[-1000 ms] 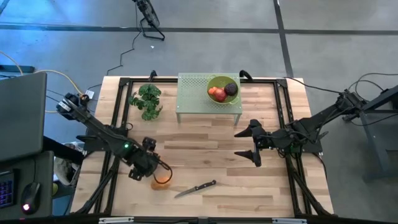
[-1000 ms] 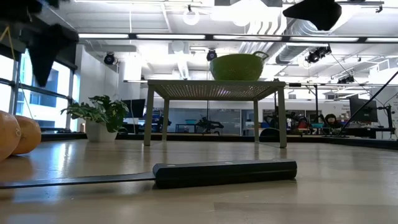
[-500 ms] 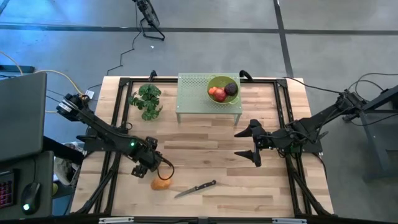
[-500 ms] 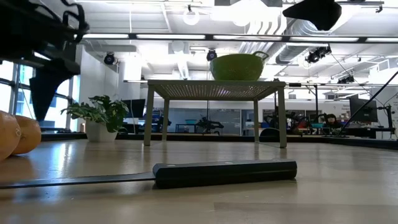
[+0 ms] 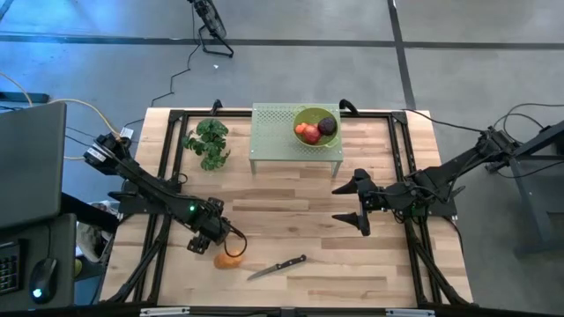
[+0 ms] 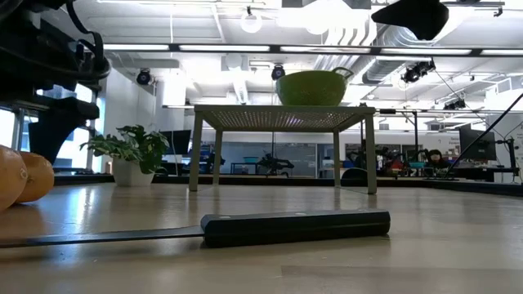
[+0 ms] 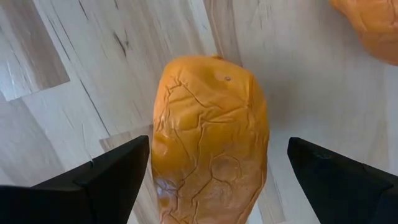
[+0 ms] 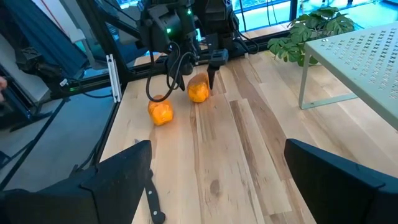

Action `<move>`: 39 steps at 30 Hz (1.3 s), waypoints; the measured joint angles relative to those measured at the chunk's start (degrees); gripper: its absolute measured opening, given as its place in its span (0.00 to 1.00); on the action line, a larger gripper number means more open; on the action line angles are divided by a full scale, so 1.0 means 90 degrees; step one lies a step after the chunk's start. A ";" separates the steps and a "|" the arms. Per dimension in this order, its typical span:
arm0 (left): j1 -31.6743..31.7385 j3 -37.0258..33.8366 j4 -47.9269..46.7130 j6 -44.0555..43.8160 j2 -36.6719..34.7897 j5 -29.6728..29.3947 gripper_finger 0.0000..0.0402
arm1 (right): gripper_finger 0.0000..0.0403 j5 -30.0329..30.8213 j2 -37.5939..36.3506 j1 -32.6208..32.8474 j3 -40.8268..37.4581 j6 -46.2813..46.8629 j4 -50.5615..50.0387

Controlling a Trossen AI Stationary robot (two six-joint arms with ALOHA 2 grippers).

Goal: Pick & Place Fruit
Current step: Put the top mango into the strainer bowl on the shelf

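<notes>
While the overhead camera is giving me most of one orange fruit beside my left pincer (image 5: 214,239) near the front-left of the wooden surface (image 5: 300,291), the left wrist camera is showing what it hides: one orange oval fruit (image 7: 210,140) is lying between the spread, released fingers (image 7: 99,177), with neither finger touching it. The same view is catching the edge of a second orange fruit (image 7: 368,28) close by. The right wrist camera is confirming the pair from across the surface, one orange (image 8: 198,91) directly under the left pincer's tips and the other (image 8: 160,112) just beside it. The low camera is showing both oranges (image 6: 18,177) at its far left, plus the black-handled knife (image 6: 294,228) lying flat in front. A red fruit (image 5: 307,133) and a dark purple one (image 5: 327,126) are sitting in the green bowl (image 5: 310,114) on the perforated green stand (image 5: 273,132), with the leafy plant (image 5: 208,141) to its left. My right pincer (image 5: 352,203) is waiting with fingers wide apart, holding nothing, right of centre. Compared with a second ago, the left pincer is sitting lower and closer to the oranges.
</notes>
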 joint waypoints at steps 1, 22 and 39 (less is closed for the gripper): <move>-0.0001 0.0000 0.0000 0.0000 0.0000 -0.0004 0.93 | 0.90 0.0000 0.0000 0.0000 0.0000 0.0000 0.0000; -0.0001 0.0005 0.0302 -0.0381 0.0000 -0.0021 0.93 | 0.90 0.0017 0.0000 0.0000 0.0000 0.0000 0.0000; -0.0003 0.0007 0.0416 -0.0525 0.0275 -0.0126 0.93 | 0.90 0.0019 0.0000 0.0000 0.0000 0.0000 0.0002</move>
